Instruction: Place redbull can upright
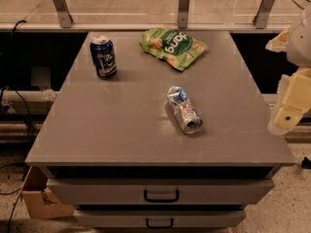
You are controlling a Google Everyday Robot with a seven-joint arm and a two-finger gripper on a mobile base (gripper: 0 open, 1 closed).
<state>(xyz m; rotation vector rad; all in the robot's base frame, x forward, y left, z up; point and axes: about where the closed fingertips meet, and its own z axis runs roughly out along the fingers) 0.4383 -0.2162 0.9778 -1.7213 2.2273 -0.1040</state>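
Can [184,109] lies on its side mid-table [121,130], dented, silver end toward the front edge. Gripper [285,116] hangs off the right table edge, well apart from it, holding nothing; it is fully open. Likely best: grasp across the narrow width, then rotate it onto its base.

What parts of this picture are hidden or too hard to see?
All in the camera view:
- The gripper, right of the table, runs off the picture's right edge.
- The redbull can lies on its side; its underside is hidden against the table.
- The drawers are shut, hiding whatever is inside.
- The green bag has print too small to read.
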